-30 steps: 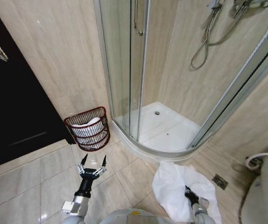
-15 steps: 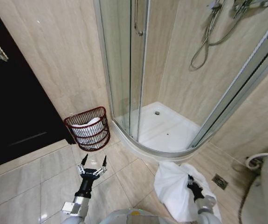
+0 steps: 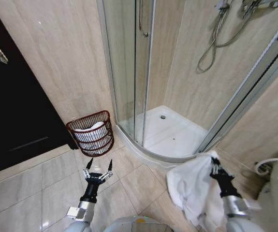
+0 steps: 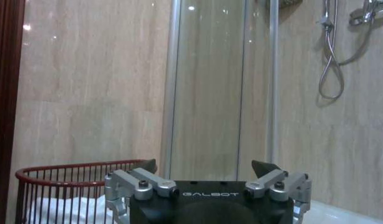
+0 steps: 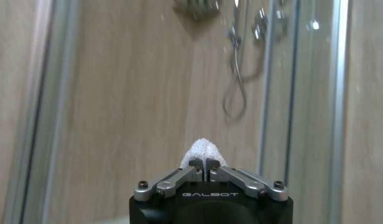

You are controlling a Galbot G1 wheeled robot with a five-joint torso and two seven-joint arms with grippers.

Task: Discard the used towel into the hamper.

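My right gripper is raised at my right side, in front of the shower enclosure, and its two fingers are pinched tight together on a corner of the one white towel. In my right wrist view the fingertips meet with no gap, and a small tuft of the towel pokes out just past them. The rest of the cloth hangs down from that grip in loose folds, draping beside my forearm toward the tiled floor. My left gripper is low at my left, above the floor tiles, with its two fingers spread wide and nothing between them; my left wrist view shows the two dark tips well apart. There is one hamper, a dark reddish-brown openwork basket standing on the floor against the beige wall, between the dark door and the glass edge of the shower. It already has white cloth lying inside it. It sits beyond my left gripper and well apart from the towel I hold. In my left wrist view its red rim and thin bars stand just past the open fingers. One shower hose hangs in a loop on the far wall.
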